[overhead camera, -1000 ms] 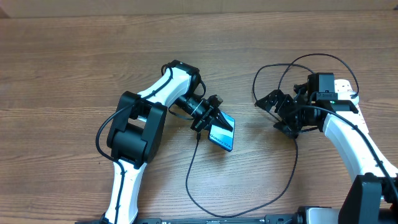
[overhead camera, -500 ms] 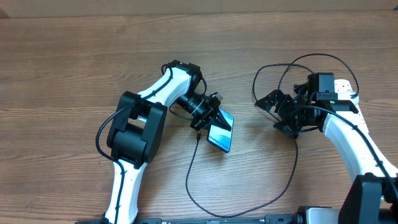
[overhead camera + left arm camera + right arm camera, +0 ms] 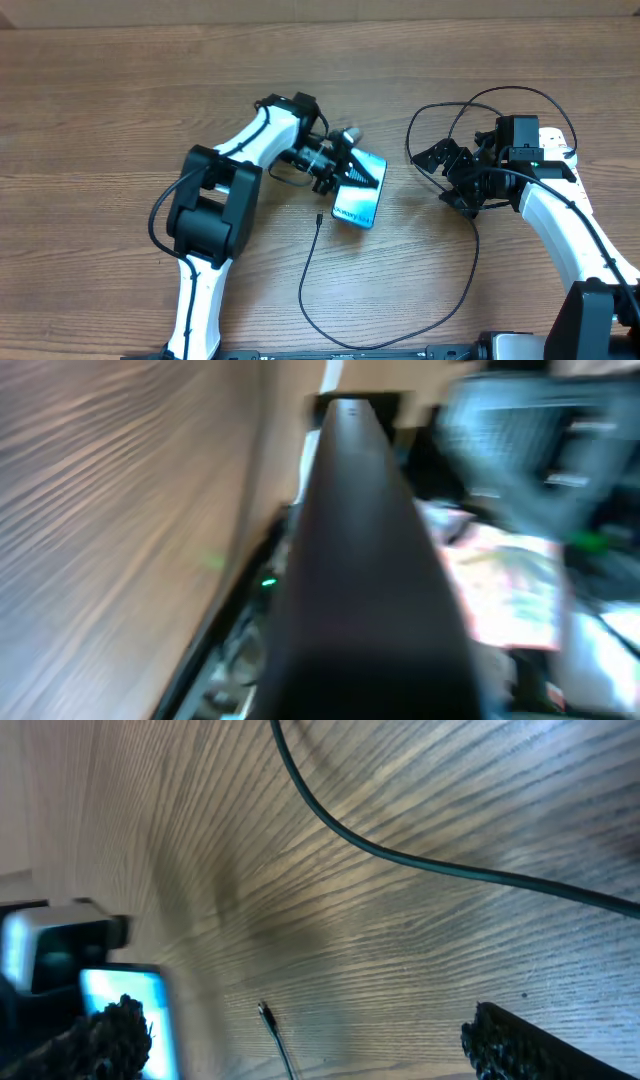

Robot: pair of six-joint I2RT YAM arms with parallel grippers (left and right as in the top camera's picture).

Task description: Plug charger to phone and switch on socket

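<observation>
The phone (image 3: 362, 198), its light-blue screen up, is tilted near the table's middle with my left gripper (image 3: 340, 170) shut on its upper-left end. In the blurred left wrist view the phone (image 3: 365, 560) runs edge-on as a dark bar. The charger (image 3: 305, 290), a thin black cable, has its connector tip (image 3: 317, 216) lying loose on the wood just left of the phone, apart from it. My right gripper (image 3: 447, 180) stands open and empty to the right, over the cable's loops. In the right wrist view the tip (image 3: 265, 1012) lies between the fingers (image 3: 110, 1035). The socket is out of view.
The cable (image 3: 480, 105) sweeps in a wide curve toward the front edge (image 3: 400, 340), climbs past the right arm (image 3: 570, 220) and loops behind the right gripper. Bare wooden table (image 3: 100, 120) spreads to the left and back.
My left gripper has swung the phone a little toward the back, turning it away from the connector tip. The tip and the right arm have stayed where they were.
</observation>
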